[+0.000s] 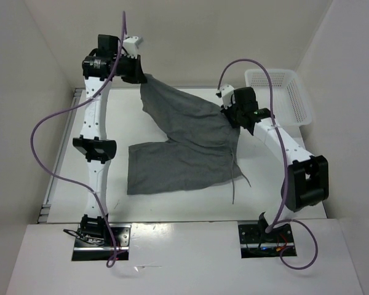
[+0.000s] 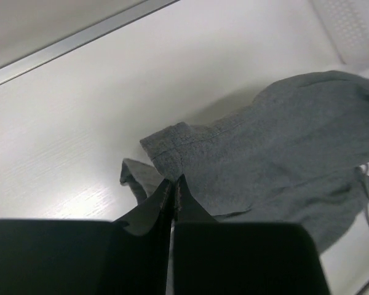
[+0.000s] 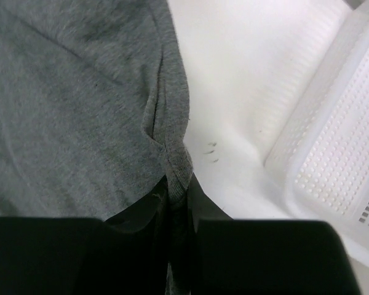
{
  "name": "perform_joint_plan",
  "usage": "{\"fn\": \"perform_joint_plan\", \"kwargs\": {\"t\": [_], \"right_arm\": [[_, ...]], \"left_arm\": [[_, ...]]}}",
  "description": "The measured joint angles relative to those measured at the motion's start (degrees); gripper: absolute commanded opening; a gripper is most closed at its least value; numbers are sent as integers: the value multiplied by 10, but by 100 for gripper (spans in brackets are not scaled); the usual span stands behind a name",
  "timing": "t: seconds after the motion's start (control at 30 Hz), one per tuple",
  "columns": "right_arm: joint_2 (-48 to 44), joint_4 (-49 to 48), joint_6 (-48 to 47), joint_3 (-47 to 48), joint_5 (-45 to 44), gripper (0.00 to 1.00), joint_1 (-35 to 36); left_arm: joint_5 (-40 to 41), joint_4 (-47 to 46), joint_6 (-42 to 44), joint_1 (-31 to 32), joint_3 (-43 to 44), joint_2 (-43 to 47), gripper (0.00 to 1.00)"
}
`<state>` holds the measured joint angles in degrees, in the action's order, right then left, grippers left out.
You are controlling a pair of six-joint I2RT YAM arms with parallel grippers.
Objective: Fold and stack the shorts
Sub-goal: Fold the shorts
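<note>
Grey shorts (image 1: pixel 178 157), rumpled, seemingly half-raised

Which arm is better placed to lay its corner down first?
Probably right: the right gripper holds the shorts close to their flat part; the left gripper holds its corner farther back.

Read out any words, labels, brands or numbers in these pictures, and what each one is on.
None can be read. The shorts and the white basket are plain.
Tiny dark marks on the table near the basket are too small to read.
</note>
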<state>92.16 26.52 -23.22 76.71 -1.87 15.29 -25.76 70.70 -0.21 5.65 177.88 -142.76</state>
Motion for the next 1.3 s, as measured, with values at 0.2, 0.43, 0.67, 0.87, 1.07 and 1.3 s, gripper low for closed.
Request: {"fn": "perform_joint_plan", "kwargs": {"t": [0.2,0.43,0.67,0.87,1.07,1.3], "right_arm": [[-58,-10,-32,-90,8,0,22],[-63,-12,-48,-117,8,0,26],[-91,-13,-55,-122,-8,0,37],[-230,-10,-114,-216,5,0,83],[-322,6,-201,-336,29,0,139],[-486,37,-327,-442,48,2,157]], "left_arm": [[-38,14,0,5,-146,105,0],[-35,-196,0,31,-743,404,0],[56,-443,0,29,-1102,707,0],[38,-504,0,20,-1254,857,0],[37,-452,0,20,-1317,881,4],[50,-399,-1,20,-1346,960,11]]}}
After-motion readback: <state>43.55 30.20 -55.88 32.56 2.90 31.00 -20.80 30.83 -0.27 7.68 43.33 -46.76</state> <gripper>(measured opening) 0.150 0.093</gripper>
